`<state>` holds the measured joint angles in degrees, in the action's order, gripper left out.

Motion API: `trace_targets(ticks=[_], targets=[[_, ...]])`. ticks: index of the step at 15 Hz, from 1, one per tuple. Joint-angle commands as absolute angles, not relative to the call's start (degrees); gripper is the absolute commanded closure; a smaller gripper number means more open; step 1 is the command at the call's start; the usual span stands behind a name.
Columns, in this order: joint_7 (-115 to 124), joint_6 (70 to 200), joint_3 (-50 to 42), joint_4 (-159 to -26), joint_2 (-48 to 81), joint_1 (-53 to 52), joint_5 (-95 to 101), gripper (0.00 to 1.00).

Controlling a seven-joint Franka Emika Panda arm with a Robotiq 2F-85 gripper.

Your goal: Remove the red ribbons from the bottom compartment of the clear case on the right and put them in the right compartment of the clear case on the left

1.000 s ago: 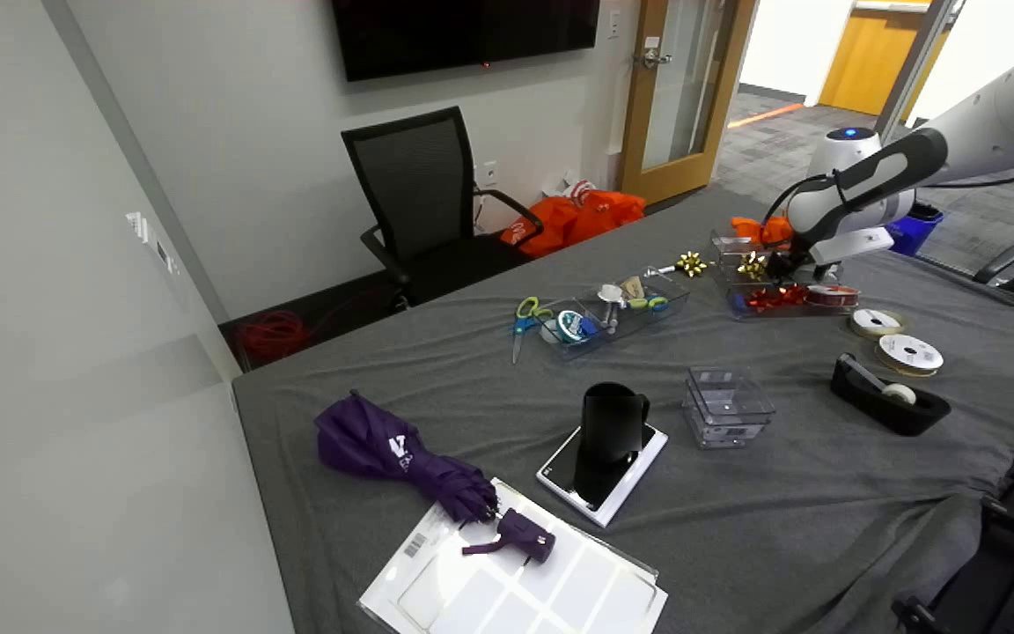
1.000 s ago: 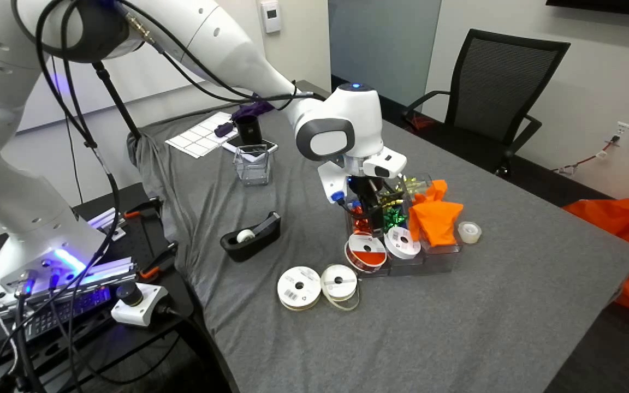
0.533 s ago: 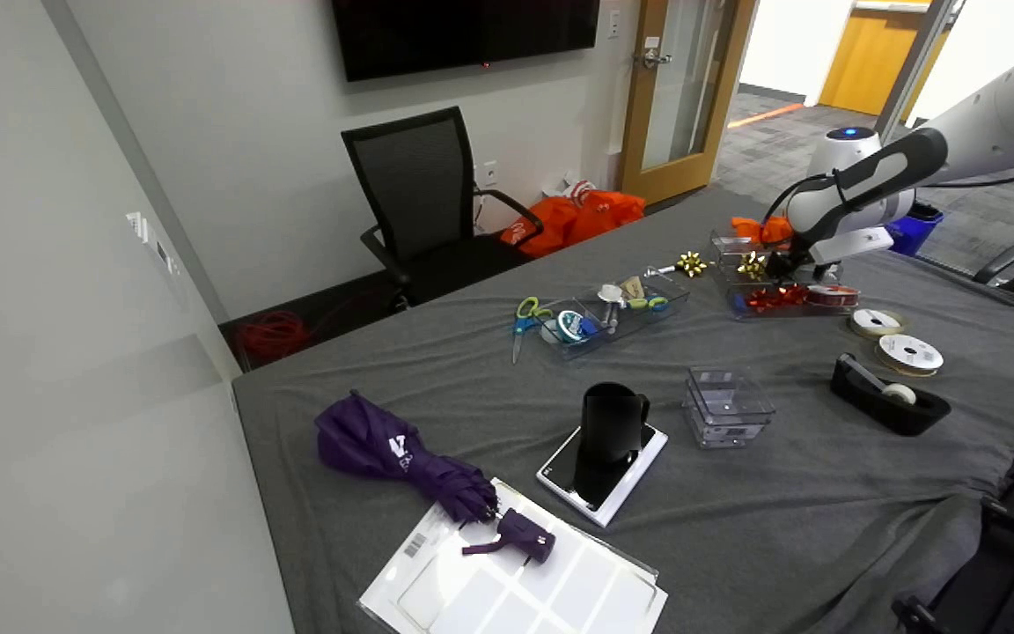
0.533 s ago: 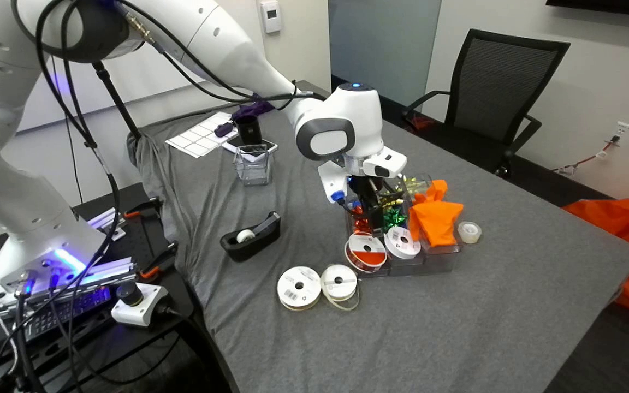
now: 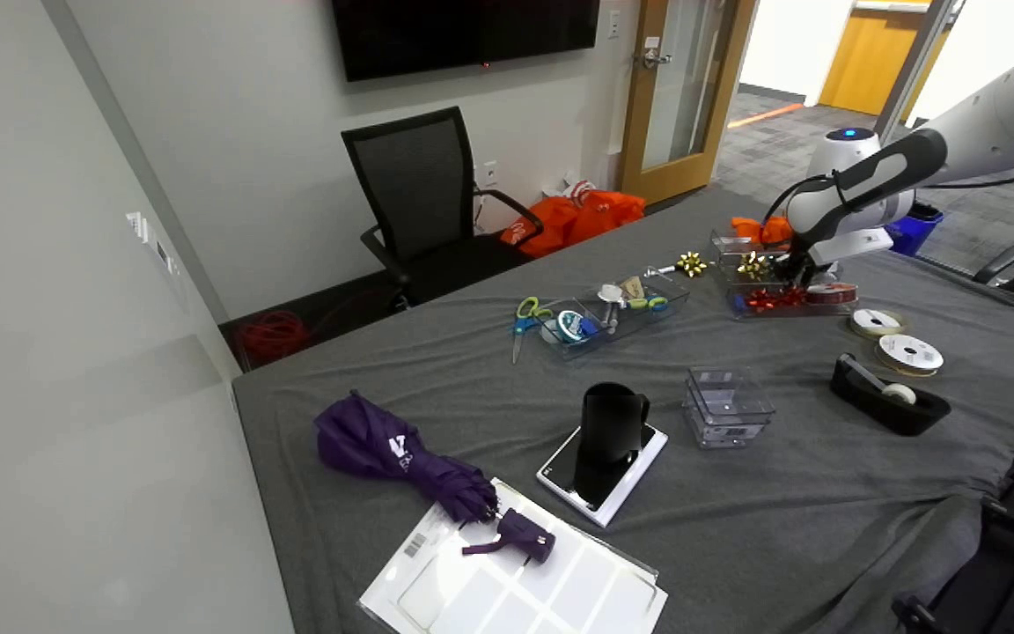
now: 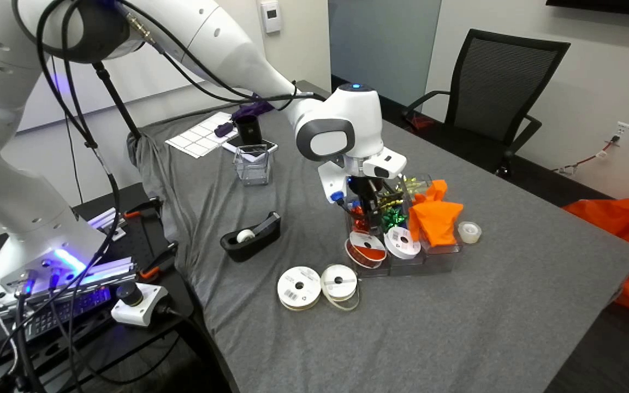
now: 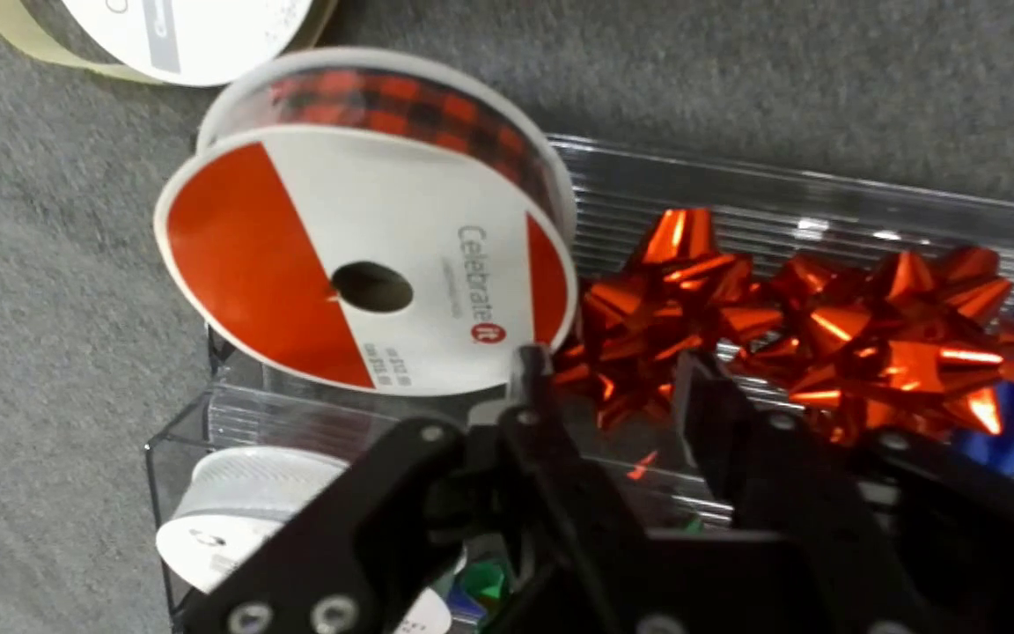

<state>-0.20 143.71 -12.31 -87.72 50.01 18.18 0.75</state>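
Observation:
The red ribbons, shiny bows, lie in the bottom compartment of the clear case on the right, beside a red plaid ribbon spool. My gripper reaches down over that compartment, its jaws part way apart. One fingertip stands against or just over the spool's edge; part of a bow shows between the tips, and I see no firm grip on it. In an exterior view the clear case on the left holds small items in its compartments. In the other outside picture the arm hides it.
White ribbon spools and a black tape dispenser stand near the case. Green bows, a white spool and orange cloth fill other compartments. Elsewhere are small clear boxes and a black mug.
The gripper's jaws have come closer together over the bottom compartment, while the arm has stayed in place. The plaid spool has tilted slightly. The bows look about the same.

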Motion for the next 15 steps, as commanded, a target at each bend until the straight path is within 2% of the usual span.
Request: trace_targets(ticks=[1,2,4,15], targets=[[0.6,143.0,-12.5,-87.0,50.6,18.2,0.8,0.89],[0.6,143.0,-12.5,-87.1,50.5,18.2,0.7,0.97],[0.7,142.8,-12.6,-87.4,50.2,18.1,0.9,1.0],[-2.6,146.6,-11.4,-97.8,41.8,18.9,0.4,1.0]])
